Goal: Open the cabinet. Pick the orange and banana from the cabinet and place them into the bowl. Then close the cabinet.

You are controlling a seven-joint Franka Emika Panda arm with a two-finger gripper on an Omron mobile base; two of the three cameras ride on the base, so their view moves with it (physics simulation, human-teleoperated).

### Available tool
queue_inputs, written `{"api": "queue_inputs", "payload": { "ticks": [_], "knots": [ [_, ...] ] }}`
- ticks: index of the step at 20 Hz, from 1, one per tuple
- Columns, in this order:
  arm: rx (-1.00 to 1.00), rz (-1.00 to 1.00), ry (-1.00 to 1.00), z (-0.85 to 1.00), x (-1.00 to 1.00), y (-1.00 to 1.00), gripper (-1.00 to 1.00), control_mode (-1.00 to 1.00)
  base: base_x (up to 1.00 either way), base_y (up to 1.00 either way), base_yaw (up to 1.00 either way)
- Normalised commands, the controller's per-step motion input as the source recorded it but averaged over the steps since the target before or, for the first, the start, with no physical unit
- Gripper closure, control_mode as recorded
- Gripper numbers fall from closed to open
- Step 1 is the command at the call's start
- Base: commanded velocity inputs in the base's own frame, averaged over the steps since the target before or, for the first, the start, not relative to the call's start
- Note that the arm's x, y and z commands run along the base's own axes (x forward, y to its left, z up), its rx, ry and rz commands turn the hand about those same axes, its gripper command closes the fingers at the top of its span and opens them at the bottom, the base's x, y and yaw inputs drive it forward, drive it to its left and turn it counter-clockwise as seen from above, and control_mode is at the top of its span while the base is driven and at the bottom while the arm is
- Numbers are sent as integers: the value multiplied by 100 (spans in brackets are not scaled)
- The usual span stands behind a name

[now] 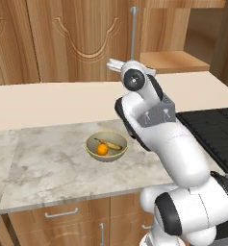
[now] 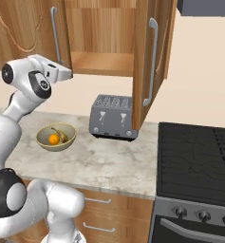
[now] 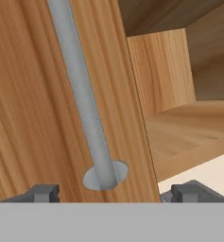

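The cabinet [image 2: 102, 42] is seen with its right door [image 2: 149, 61] swung wide out over the grey toaster [image 2: 113, 117], while the left door [image 1: 89, 38] is still a little ajar, not flush with the wall units. The shelf inside [image 2: 102, 64] looks bare, so the fruit part is judged as already done and only the closing is left.

Down on the counter [image 1: 53, 163], the bowl [image 1: 106, 146] is sat roughly mid-surface, a bit back from the front edge and well left of the stove [image 2: 199, 156]. Both the banana [image 1: 111, 143] and the orange [image 1: 102, 149] are lying inside it, touching or nearly so.

Now the bit that matters: the gripper [image 3: 116, 191] is held up at the left door, right by the bottom end of its long silver handle [image 3: 82, 99]. In the hand view the bar's round foot [image 3: 105, 176] is seen between the two fingertips [image 3: 42, 193], and the bar's long axis runs away up the door, tilted a little. The jaws are spread wide with nothing pinched between them, and contact with the bar can't be made out.

The open right door is well off to the right of the gripper, past the cabinet opening, so that's the way the arm would probably need to be taken once the left door is pushed shut.
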Motion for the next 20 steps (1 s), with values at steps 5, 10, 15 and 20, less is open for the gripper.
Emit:
{"api": "queue_inputs", "payload": {
  "ticks": [5,10,15,20],
  "knots": [
    [0,0,4,-20,0,7,-100,-100,0,0,0],
    [-1,0,7,-60,100,-4,-100,-100,0,0,0],
    [9,-10,15,11,-2,1,-100,-100,0,0,0],
    [26,-16,19,24,-100,-27,-100,-100,0,0,0]
  ]
}}
